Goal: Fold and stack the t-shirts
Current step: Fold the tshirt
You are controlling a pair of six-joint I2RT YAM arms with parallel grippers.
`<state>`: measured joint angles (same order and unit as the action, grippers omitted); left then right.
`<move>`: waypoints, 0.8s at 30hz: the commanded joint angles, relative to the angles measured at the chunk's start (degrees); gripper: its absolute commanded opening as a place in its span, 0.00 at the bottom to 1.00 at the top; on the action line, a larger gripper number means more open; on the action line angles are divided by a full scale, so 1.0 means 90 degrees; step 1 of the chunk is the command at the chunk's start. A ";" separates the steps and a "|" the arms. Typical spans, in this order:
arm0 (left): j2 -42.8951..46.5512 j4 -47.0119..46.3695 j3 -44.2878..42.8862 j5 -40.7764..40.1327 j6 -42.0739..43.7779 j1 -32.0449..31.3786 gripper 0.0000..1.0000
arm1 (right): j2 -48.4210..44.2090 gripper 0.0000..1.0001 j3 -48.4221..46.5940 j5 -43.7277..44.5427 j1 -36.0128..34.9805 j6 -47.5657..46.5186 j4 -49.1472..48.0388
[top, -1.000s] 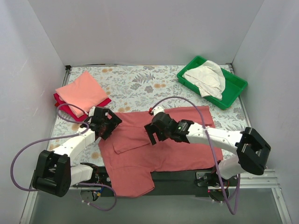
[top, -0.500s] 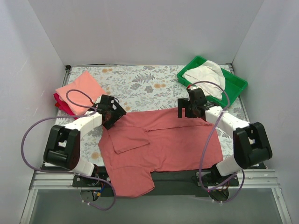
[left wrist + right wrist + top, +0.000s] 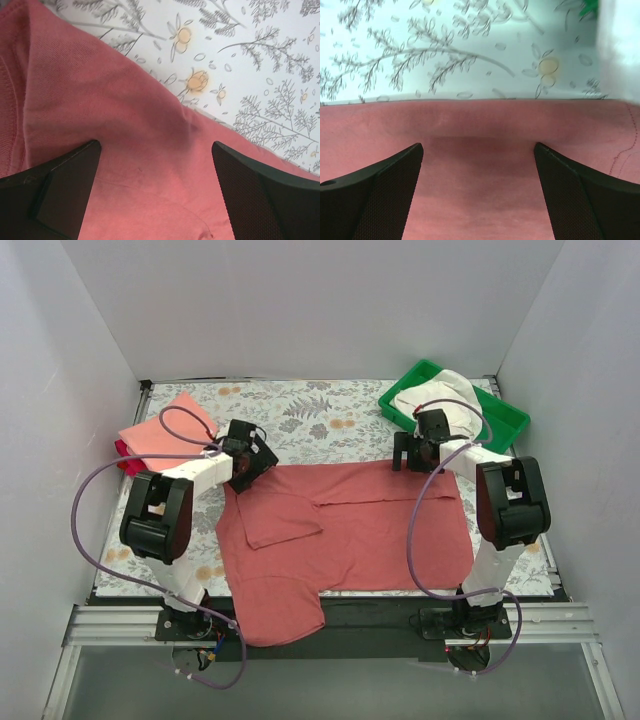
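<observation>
The brick-red t-shirt point(image 3: 350, 530) lies spread flat across the middle of the table, one sleeve folded in at the left and its lower part hanging over the near edge. My left gripper point(image 3: 243, 465) is open over the shirt's far left corner; the left wrist view shows its jaws point(image 3: 156, 150) wide apart above the red cloth point(image 3: 115, 130). My right gripper point(image 3: 415, 455) is open over the far right corner, jaws point(image 3: 479, 150) wide apart above the cloth point(image 3: 480, 175). The folded salmon-pink shirt point(image 3: 165, 425) lies on the crimson one point(image 3: 125, 448) at the far left. The cream-white shirt point(image 3: 440, 405) lies crumpled in the tray.
The green plastic tray point(image 3: 505, 425) stands at the far right corner, just behind my right gripper. White walls close in the table on three sides. The floral tablecloth point(image 3: 310, 415) shows bare behind the red shirt.
My right gripper moved from the shirt's middle outward and away to its far right corner; my left gripper moved only a little farther back at the far left corner. The shirt's far edge shifted farther back and now lies straighter and flatter.
</observation>
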<state>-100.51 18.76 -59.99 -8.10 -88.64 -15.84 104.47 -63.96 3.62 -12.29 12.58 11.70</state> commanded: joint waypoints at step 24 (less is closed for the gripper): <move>-0.0240 0.0991 -0.1529 -0.0281 0.0543 0.0051 0.94 | -0.0433 0.98 -0.0756 -0.0001 0.0233 -0.0236 0.0702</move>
<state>-110.54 22.57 -74.83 -8.62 -84.20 -14.50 108.05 -71.66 3.88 -10.28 10.98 16.49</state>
